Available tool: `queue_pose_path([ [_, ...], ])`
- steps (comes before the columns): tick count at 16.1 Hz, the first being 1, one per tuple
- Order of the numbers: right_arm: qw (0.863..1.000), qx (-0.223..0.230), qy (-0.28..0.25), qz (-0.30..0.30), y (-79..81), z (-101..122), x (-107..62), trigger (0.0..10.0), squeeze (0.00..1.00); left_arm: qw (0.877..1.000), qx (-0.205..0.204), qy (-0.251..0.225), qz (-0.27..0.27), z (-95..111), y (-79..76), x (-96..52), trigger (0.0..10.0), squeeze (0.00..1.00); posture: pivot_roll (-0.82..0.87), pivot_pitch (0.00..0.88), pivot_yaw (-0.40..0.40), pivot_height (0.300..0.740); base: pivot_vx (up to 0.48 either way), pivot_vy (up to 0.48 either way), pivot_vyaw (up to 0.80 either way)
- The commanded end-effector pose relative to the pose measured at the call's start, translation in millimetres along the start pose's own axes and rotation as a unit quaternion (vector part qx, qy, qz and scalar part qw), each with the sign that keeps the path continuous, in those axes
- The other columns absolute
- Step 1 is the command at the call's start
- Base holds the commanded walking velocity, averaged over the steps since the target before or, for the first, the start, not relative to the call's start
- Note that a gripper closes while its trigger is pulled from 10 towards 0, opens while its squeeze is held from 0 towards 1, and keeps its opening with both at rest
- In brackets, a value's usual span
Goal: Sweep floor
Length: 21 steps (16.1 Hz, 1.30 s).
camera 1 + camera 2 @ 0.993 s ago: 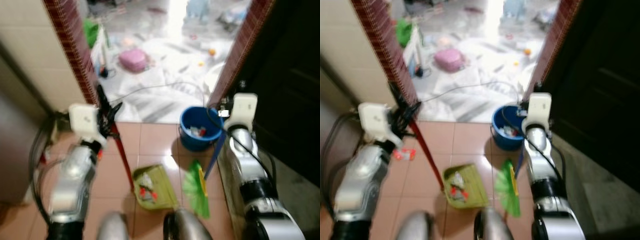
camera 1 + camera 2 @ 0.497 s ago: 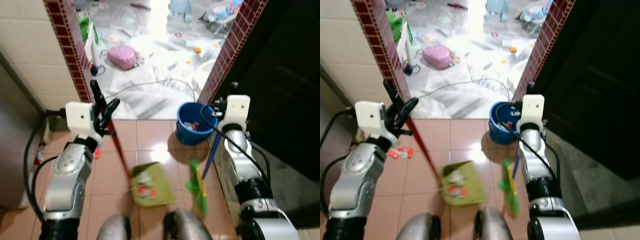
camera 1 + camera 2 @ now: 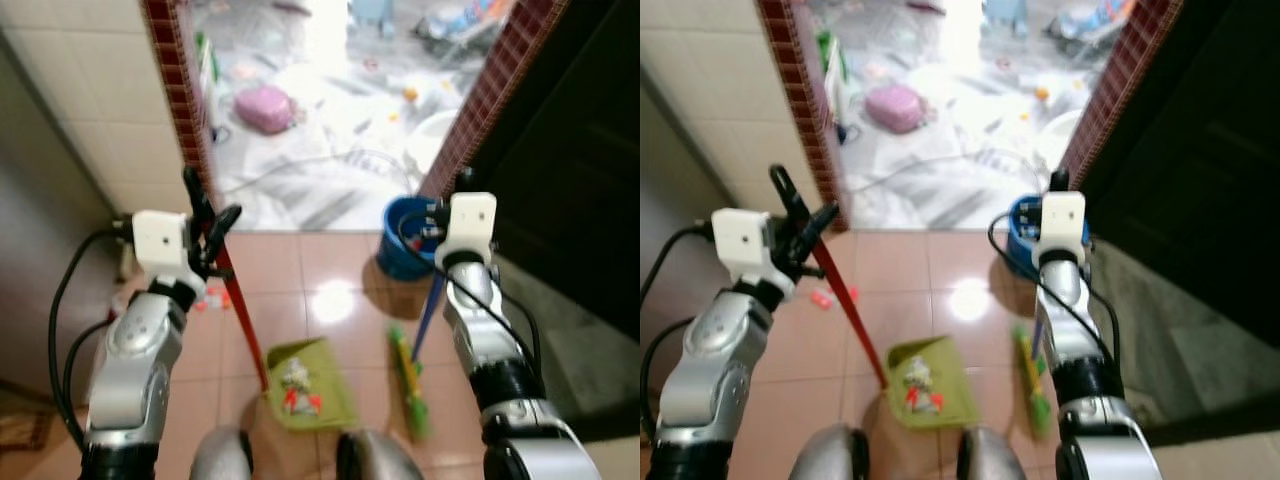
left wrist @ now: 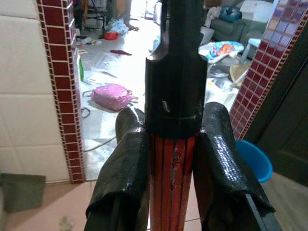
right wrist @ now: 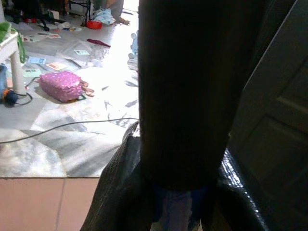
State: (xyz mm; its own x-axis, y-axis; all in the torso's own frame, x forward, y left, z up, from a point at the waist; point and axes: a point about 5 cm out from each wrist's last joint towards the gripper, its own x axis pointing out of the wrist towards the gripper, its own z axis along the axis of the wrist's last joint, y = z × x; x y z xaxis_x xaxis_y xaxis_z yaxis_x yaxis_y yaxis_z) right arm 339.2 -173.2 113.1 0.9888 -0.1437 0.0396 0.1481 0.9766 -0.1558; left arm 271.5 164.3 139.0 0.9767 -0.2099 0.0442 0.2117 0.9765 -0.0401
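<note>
The floor (image 3: 300, 270) near the robot is glossy terracotta tile with a bright reflection; beyond the doorway it is pale, marble-like stone. The dustpan (image 3: 312, 380) is matt green plastic. Its handle (image 4: 172, 187) is ribbed red plastic with a black cap. The fingers (image 4: 126, 163) wear a wrinkled, shiny black rubbery covering. The bucket (image 3: 400, 245) is smooth blue plastic. Both arms are brushed silver metal. The wall (image 3: 90, 110) is glazed cream tile edged with small dark-red tiles.
</note>
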Motion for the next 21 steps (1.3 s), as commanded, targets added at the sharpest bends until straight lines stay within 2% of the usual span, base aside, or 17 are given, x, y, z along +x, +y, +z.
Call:
queue_pose_path([
  [1, 1.0, 0.0, 0.003, -0.018, -10.0, -2, -0.2, 10.0, 0.0, 1.0, 0.004, -0.028, -0.014, 10, -5.8, 3.2, 10.0, 0.0, 0.01, 0.105, -0.057, 0.74, 0.0, 0.0, -0.8],
  [4, 1.0, 0.002, 0.0, -0.014, -3.9, 0, 0.0, 10.0, 0.0, 0.999, -0.002, -0.042, -0.023, 16, -6.9, 5.4, 10.0, 0.0, 0.01, 0.106, -0.054, 0.74, 0.0, 0.0, -0.8],
  [9, 0.998, -0.028, 0.023, -0.042, -19.0, -12, -3.4, 10.0, 0.0, 0.998, -0.008, -0.062, -0.019, 27, -5.9, 7.3, 10.0, 0.0, 0.0, 0.102, -0.046, 0.74, 0.0, 0.0, -0.8],
  [12, 0.999, -0.027, 0.024, -0.04, -16.1, -12, -1.7, 10.0, 0.0, 0.997, -0.01, -0.078, -0.018, 36, -5.3, 13.9, 10.0, 0.0, 0.0, 0.093, -0.043, 0.74, 0.0, 0.0, -0.75],
  [16, 0.999, -0.028, 0.028, -0.037, -14.7, -15, -2.7, 10.0, 0.0, 0.994, -0.024, -0.105, -0.005, 50, -1.3, 16.2, 10.0, 0.0, 0.0, 0.09, -0.043, 0.74, 0.28, 0.0, 0.0],
  [21, 0.998, -0.034, 0.03, -0.035, -13.6, -17, -2.5, 10.0, 0.0, 0.986, -0.037, -0.164, 0.012, 84, 1.7, 21.6, 10.0, 0.0, 0.0, 0.088, -0.045, 0.74, 0.304, 0.0, 0.0],
])
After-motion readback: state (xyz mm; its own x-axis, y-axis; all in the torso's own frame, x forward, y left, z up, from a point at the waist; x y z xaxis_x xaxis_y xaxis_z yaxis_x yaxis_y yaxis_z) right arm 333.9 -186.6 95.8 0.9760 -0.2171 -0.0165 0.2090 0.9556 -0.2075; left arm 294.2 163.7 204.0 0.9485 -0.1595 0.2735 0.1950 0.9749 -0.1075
